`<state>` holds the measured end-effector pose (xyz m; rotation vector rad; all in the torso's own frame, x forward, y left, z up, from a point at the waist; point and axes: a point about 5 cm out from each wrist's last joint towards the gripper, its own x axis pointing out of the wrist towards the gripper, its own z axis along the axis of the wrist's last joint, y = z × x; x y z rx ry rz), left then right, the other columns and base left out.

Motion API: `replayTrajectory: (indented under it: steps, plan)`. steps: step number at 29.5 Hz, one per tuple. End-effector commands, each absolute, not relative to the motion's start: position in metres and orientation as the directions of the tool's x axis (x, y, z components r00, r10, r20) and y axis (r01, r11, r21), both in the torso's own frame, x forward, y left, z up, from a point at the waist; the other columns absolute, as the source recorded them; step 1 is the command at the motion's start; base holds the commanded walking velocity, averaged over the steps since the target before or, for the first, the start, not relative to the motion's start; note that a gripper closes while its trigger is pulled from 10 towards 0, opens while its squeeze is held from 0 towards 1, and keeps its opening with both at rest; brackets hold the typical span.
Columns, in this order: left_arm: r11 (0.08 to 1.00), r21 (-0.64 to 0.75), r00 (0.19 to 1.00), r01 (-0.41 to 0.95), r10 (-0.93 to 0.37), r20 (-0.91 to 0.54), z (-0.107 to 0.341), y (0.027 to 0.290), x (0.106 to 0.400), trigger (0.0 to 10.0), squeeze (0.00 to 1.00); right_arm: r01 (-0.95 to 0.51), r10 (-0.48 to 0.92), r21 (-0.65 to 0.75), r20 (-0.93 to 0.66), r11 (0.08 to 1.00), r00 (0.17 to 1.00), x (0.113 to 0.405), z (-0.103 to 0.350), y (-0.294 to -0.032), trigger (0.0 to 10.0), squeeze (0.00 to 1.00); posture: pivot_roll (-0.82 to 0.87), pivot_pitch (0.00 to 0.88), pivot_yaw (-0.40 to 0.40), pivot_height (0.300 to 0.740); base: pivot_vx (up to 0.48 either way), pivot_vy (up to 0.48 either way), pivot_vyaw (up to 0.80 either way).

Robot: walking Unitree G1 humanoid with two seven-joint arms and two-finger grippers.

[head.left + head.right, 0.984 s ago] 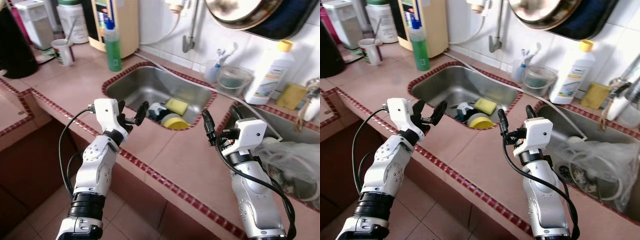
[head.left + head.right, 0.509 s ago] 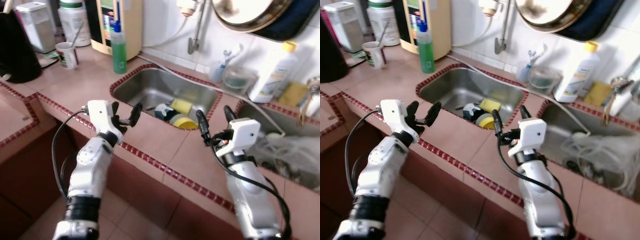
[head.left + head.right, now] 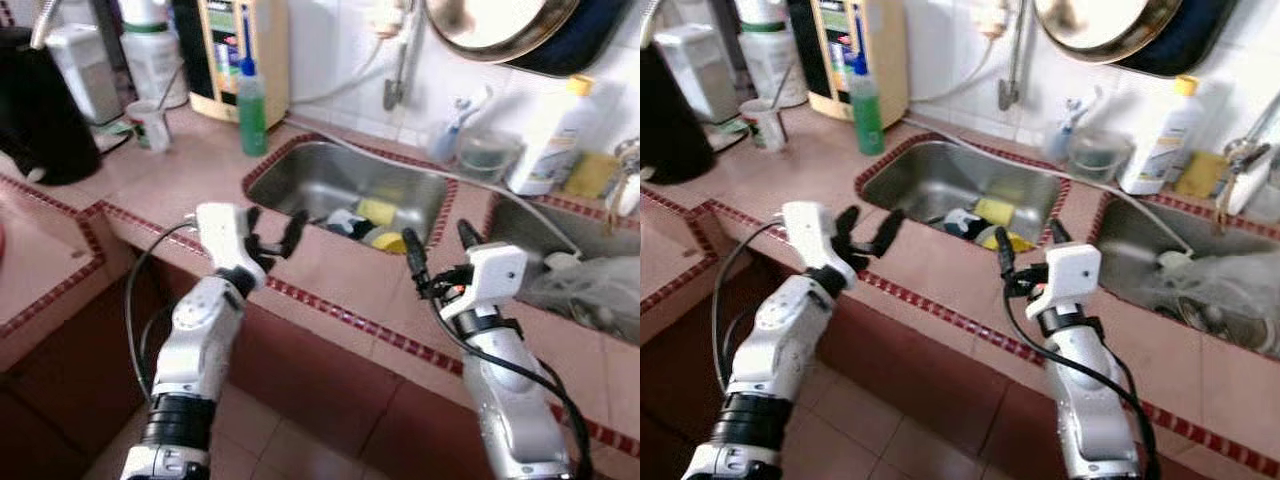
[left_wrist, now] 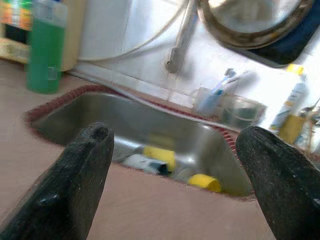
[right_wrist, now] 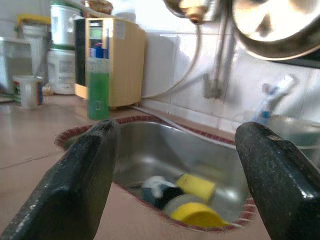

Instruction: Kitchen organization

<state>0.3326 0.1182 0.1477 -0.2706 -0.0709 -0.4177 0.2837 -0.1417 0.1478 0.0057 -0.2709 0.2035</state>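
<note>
I have backed off; both end effectors, left (image 3: 272, 232) and right (image 3: 437, 244), hover spread, empty. The sponge (image 3: 376, 211) in the sink (image 3: 300, 170) looks soft, light; I'd pinch its sides.

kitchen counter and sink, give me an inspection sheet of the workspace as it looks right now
surface: pink tiled counter with a dark red edge trim.
job's things: steel sink holding a yellow sponge, a yellow cup and a dark item I cannot identify.
clutter: green soap bottle, white cup, white detergent bottle, clear tub, toothbrushes, plastic bag in the second basin.
grippers: left gripper open, above the counter's front edge; right gripper open, above the counter beside the sink; both empty.
cables: black cable looping along the left arm.
surroundings: white tiled wall, hanging pan, wall tap.
</note>
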Motion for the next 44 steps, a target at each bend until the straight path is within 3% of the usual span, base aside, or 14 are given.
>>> replayTrajectory:
  steps: [1, 18, 31, 44]
  plan:
    - [0.873, -0.238, 0.905, 0.425, -0.405, 0.129, 0.154, 0.116, 0.336, 10.0, 0.00, -0.190, 0.189, -0.020, 0.249, 0.982, 0.950, 0.286, 0.146, -0.143, 10.0, 0.00, -0.05, 0.000, -0.051, 0.740, 0.000, 0.000, -0.79]
    - [0.882, -0.223, 0.909, 0.416, -0.394, 0.138, 0.160, 0.120, 0.339, 10.0, 0.00, -0.187, 0.185, -0.012, 0.233, 0.982, 0.955, 0.293, 0.146, -0.139, 10.0, 0.00, -0.03, 0.000, -0.057, 0.740, 0.000, 0.000, -0.75]
    - [0.874, -0.318, 0.929, 0.367, -0.359, 0.086, 0.156, 0.122, 0.337, 10.0, 0.00, -0.172, 0.175, -0.031, 0.222, 0.985, 0.959, 0.296, 0.146, -0.140, 10.0, 0.00, -0.03, 0.000, -0.071, 0.740, -0.156, 0.000, -0.69]
    - [0.878, -0.308, 0.930, 0.366, -0.355, 0.095, 0.155, 0.122, 0.332, 10.0, 0.00, -0.192, 0.196, -0.041, 0.238, 0.981, 0.951, 0.297, 0.146, -0.139, 10.0, 0.00, -0.02, 0.000, -0.086, 0.740, -0.039, 0.000, 0.00]
